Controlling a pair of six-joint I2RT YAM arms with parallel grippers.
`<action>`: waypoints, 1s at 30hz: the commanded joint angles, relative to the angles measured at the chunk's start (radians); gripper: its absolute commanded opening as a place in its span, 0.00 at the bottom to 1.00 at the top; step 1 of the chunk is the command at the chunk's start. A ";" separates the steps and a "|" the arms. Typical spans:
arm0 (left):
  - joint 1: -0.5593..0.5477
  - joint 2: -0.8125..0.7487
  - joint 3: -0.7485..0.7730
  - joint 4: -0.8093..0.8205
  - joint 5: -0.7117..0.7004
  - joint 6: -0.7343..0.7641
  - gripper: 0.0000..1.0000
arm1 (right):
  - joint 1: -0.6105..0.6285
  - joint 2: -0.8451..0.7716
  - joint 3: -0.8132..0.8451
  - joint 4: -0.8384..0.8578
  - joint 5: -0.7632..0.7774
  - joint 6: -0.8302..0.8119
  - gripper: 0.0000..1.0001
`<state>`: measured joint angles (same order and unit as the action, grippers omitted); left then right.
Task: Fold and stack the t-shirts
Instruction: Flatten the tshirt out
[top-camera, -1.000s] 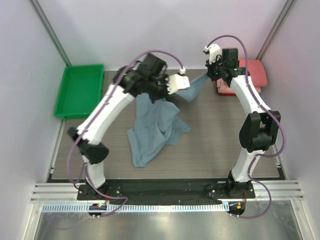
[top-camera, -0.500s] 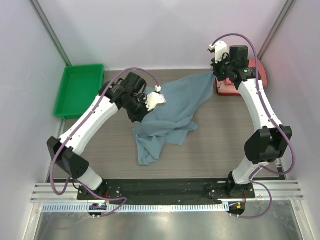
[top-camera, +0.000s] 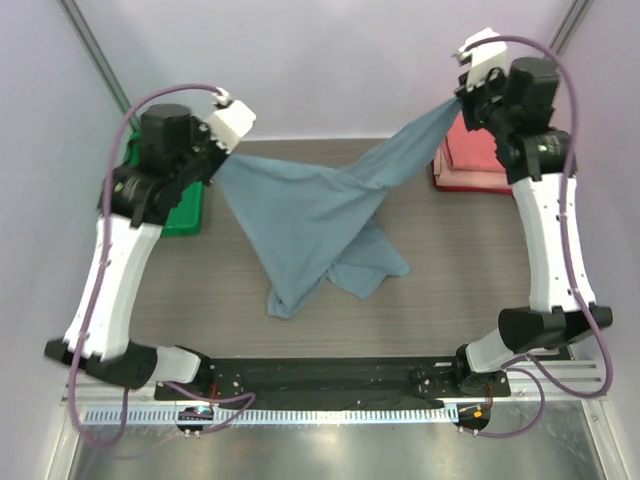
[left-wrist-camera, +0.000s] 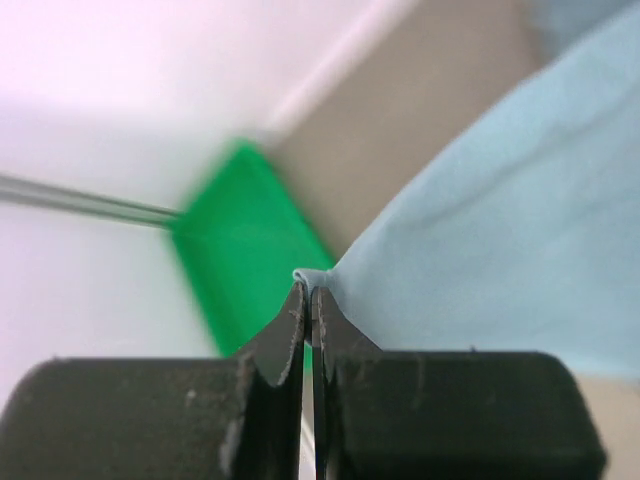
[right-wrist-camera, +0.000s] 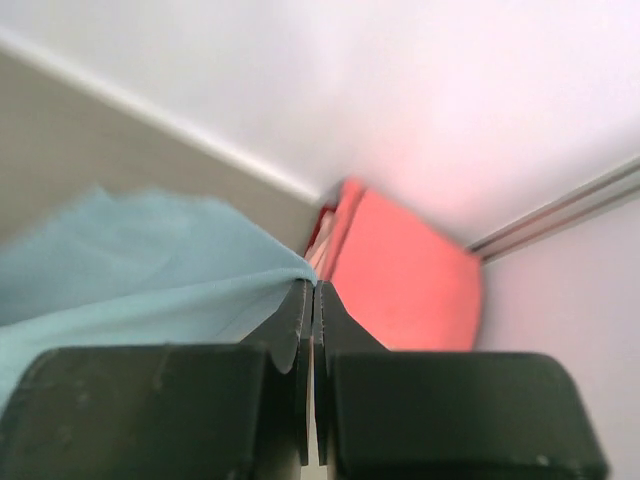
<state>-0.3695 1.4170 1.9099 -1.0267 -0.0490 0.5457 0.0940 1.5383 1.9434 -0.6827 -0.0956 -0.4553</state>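
Note:
The blue-grey t-shirt (top-camera: 315, 215) hangs stretched in the air between my two grippers, its lower part drooping to the table. My left gripper (top-camera: 222, 160) is shut on one edge of it, high at the left; the wrist view shows the cloth (left-wrist-camera: 500, 250) pinched at my jaw tips (left-wrist-camera: 307, 290). My right gripper (top-camera: 462, 98) is shut on the other edge, high at the back right; its wrist view shows the cloth (right-wrist-camera: 150, 260) at the jaw tips (right-wrist-camera: 313, 288). A stack of folded coral-red t-shirts (top-camera: 478, 160) lies at the back right, also in the right wrist view (right-wrist-camera: 400, 270).
A green plastic tray (top-camera: 185, 205) sits at the back left, mostly hidden behind my left arm; it also shows in the left wrist view (left-wrist-camera: 250, 260). White walls close the cell at the back and on both sides. The wood-grain table (top-camera: 470, 270) runs below.
Both grippers have risen and pulled apart, the left one far to the left. The shirt has gone from a bunched heap to a wide stretched sheet, lifted mostly off the table.

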 joint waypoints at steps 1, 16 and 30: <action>-0.003 -0.204 -0.072 0.307 -0.201 0.039 0.00 | -0.004 -0.119 0.133 0.066 0.062 0.070 0.01; 0.015 -0.423 0.059 0.398 -0.276 -0.013 0.00 | -0.004 -0.380 0.339 -0.027 0.027 0.112 0.01; 0.080 -0.409 0.117 0.381 -0.238 0.019 0.00 | -0.005 -0.348 0.471 0.056 0.045 0.011 0.01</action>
<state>-0.2985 0.9413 2.0640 -0.6800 -0.2615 0.5312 0.0940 1.1187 2.4672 -0.7151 -0.0879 -0.3931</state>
